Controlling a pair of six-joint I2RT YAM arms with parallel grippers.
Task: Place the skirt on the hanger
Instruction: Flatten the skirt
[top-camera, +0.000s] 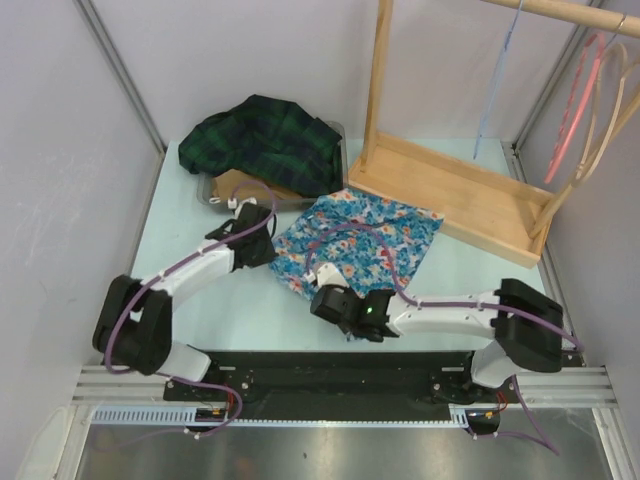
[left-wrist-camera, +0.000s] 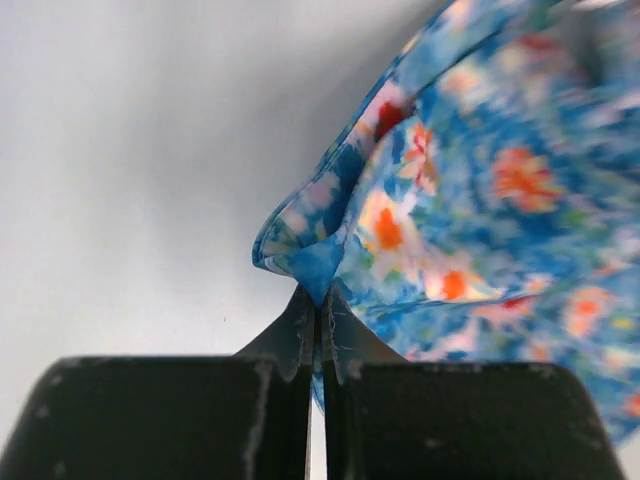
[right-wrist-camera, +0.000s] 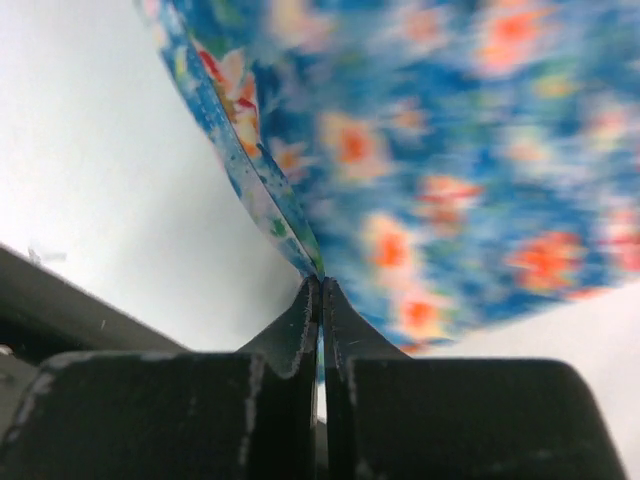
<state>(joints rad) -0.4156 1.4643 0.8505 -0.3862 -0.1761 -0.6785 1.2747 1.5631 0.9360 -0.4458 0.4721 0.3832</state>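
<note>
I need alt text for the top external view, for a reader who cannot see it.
Two grippers pinch a blue floral skirt lying on a pale table, the left gripper at its left edge, the right gripper at its near edge. Behind it stands a wooden rack with hangers.

the skirt (top-camera: 360, 240) in the middle of the top view is thin cloth, matt, with a printed flower pattern. in the right wrist view its hem shows as a folded double edge. the plaid garment (top-camera: 265, 140) at upper left is also matt cloth and looks heavier. the rack (top-camera: 450, 195) at upper right is pale wood, smooth and without gloss. the table (top-camera: 250, 300) has a smooth, matt, pale surface. the left gripper (left-wrist-camera: 318, 305) and the right gripper (right-wrist-camera: 320, 290) are black matt plastic, with pale scuffs along the edges. the sheet (top-camera: 330, 455) at the bottom edge is brushed metal with a dull shine. the cables (top-camera: 455, 301) have a slightly glossy purple sheath.
</note>
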